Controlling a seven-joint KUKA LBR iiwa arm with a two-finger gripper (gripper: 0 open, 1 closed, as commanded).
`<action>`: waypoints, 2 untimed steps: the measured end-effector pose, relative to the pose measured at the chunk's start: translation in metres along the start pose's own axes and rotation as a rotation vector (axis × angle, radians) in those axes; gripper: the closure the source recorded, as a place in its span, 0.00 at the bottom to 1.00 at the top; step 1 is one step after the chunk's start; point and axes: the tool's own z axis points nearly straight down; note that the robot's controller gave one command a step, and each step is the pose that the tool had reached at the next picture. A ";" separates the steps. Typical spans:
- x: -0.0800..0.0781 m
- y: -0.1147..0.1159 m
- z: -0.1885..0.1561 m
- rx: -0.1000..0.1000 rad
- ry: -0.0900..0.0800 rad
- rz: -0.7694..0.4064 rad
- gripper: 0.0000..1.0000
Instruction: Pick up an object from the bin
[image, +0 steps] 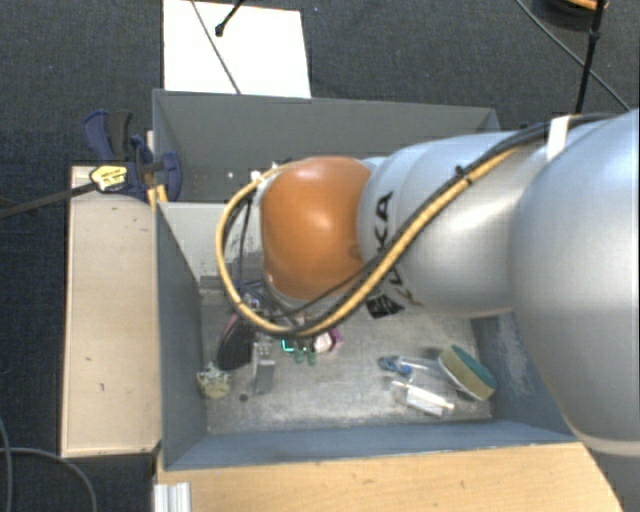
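While I reach down into the grey bin (330, 130), my end effector (262, 368) hangs low over the left part of its floor.
Because my orange wrist cover (310, 225) and its looped yellow cable (400, 245) hide so much from above, I cannot tell whether the end effector is released or clenched. Nearest to it is a small pale crumpled lump (212, 382), lying on the floor just beside it toward the front left corner. Small green and pink bits (312, 345) lie close on its other side, partly under my wrist. Well apart, toward the front right, lie a round teal-and-tan disc (468, 372), a white tube (425, 401) and a small blue-and-clear piece (400, 366).
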 end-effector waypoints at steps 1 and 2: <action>-0.048 -0.033 0.094 -0.002 -0.015 -0.234 0.00; -0.046 -0.033 0.094 -0.002 -0.009 -0.228 1.00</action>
